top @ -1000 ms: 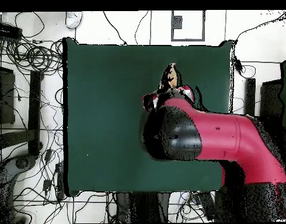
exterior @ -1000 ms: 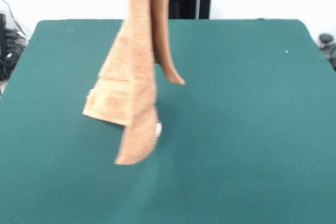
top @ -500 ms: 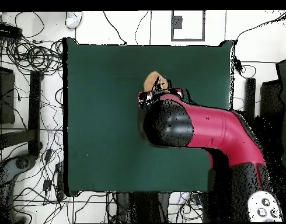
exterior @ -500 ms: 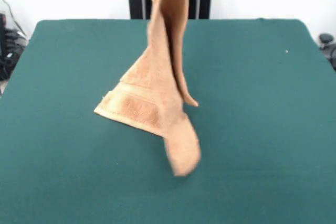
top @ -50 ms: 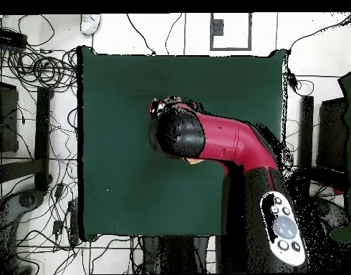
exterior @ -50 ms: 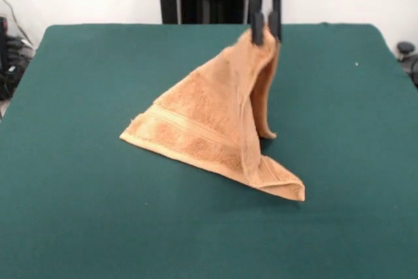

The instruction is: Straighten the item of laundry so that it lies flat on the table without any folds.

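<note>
One corner of the towel (exterior @ -50 ms: pixel 209 122) is pinched between the closed fingers of the gripper (exterior @ -50 ms: pixel 266 31), and the lower edge already rests on the table (exterior @ -50 ms: pixel 78 213) near its middle. To do the step well, I think the arm should pull the held corner away from the resting edge, low and slow, so the folded side opens.

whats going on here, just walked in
The Sawyer arm's end effector is shut on one corner of the tan towel, holding it up in a peak. The towel's lower edge rests on the green table, draped like a tent and folded over itself, so it is not yet flat.
</note>
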Controlling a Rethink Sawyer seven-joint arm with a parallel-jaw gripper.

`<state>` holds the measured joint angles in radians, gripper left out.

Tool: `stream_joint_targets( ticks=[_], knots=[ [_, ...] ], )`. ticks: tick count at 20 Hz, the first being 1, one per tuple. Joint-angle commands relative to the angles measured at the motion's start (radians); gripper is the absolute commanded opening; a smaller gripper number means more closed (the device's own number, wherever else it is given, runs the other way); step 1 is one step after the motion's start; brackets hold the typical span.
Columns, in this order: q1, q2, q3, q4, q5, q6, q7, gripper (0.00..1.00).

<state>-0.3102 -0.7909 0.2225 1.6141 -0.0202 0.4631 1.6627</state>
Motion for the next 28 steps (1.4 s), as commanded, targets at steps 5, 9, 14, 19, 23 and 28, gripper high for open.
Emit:
stream_joint_targets(
  ticks=[5, 9, 14, 19, 23, 28],
  knots=[
    [-0.049, 0.311, 0.119, -0.168, 0.212, -0.154, 0.226, 0.00],
    [-0.018, 0.347, 0.076, -0.214, 0.236, -0.137, 0.221, 0.00],
    [-0.030, 0.374, 0.093, -0.190, 0.227, -0.193, 0.197, 0.00],
    [-0.116, 0.392, 0.132, -0.175, 0.187, -0.171, 0.110, 0.00],
    [-0.259, 0.457, 0.179, -0.241, 0.136, -0.081, -0.058, 0.00],
    [-0.422, 0.566, 0.289, -0.340, 0.070, 0.044, -0.252, 0.00]
  ],
)
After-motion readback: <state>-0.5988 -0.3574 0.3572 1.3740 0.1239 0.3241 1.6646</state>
